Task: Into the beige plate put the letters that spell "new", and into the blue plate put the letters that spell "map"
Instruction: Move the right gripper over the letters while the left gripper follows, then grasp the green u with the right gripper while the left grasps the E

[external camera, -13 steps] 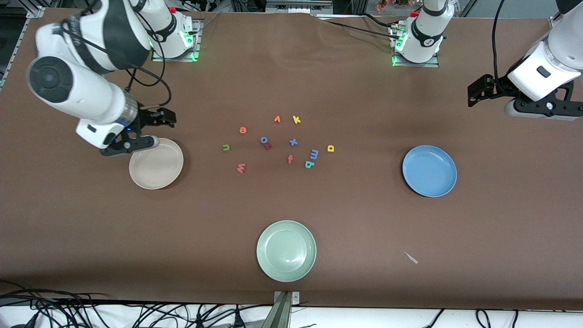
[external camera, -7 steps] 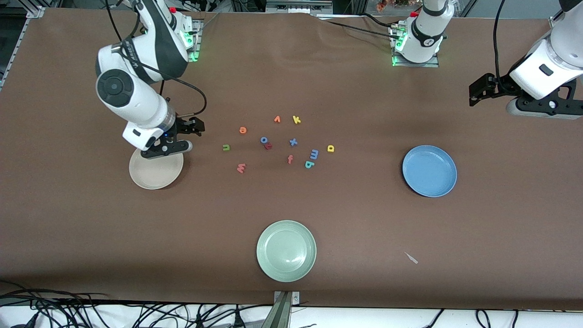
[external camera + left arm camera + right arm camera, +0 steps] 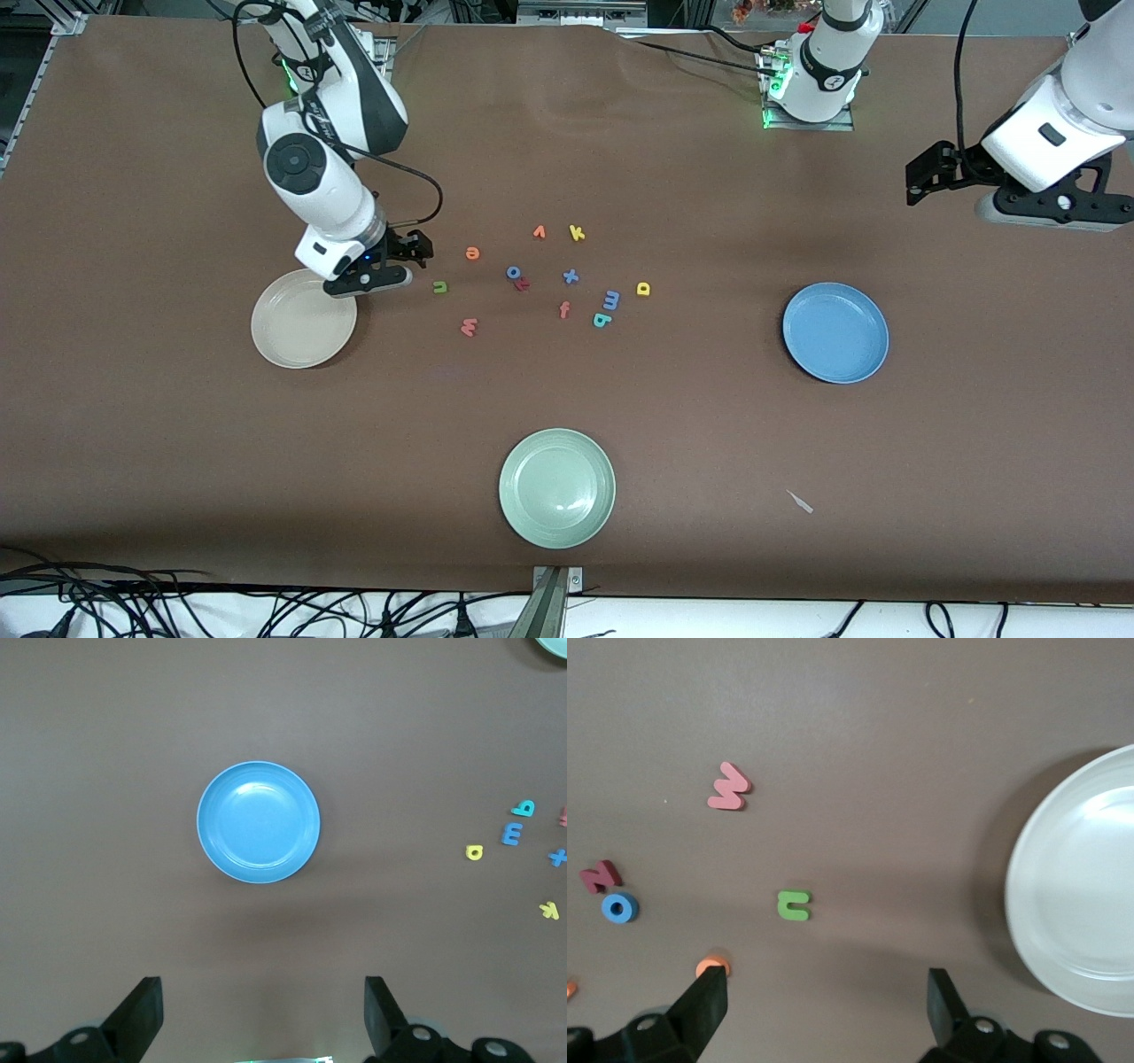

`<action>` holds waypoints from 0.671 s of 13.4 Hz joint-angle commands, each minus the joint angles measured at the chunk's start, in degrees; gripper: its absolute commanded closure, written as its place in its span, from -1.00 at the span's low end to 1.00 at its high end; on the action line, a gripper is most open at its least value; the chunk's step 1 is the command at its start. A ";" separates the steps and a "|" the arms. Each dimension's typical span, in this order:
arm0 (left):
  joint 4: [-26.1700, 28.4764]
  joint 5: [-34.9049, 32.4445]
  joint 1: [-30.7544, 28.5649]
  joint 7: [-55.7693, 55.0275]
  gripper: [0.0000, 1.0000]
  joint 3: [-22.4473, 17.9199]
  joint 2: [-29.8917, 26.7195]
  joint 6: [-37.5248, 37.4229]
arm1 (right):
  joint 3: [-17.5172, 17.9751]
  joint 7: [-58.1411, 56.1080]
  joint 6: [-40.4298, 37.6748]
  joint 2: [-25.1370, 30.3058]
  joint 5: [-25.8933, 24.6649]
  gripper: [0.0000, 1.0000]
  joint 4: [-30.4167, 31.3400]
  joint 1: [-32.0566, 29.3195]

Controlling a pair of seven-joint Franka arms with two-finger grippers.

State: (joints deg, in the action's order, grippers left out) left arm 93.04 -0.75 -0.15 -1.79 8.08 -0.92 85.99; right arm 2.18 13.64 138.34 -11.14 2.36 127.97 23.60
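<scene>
The green n, orange e and pinkish w lie at mid-table. The blue m, teal b and yellow p lie in the same cluster. My right gripper hangs open and empty low over the table, between the beige plate and the n. My left gripper waits open, high over the left arm's end, looking down on the blue plate. Both plates hold nothing.
Other letters are mixed in: orange v, yellow k, blue o, a dark red letter, blue x, red f. A pale green plate sits nearer the front camera. A small scrap lies near it.
My right arm has swung from the table's end across the beige plate toward the letters, coming lower. The left arm has barely shifted. No letter has moved.
</scene>
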 commanded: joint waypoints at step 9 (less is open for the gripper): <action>-6.99 -1.27 8.74 -0.14 -1.00 4.05 20.32 2.93 | -0.42 5.87 12.66 -11.27 0.54 -1.00 0.09 3.56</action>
State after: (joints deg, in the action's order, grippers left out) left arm 90.80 -0.76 5.81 -1.85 12.18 14.32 88.03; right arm 2.14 17.81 150.15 -21.20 2.37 129.38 26.27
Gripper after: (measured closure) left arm 0.000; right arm 0.000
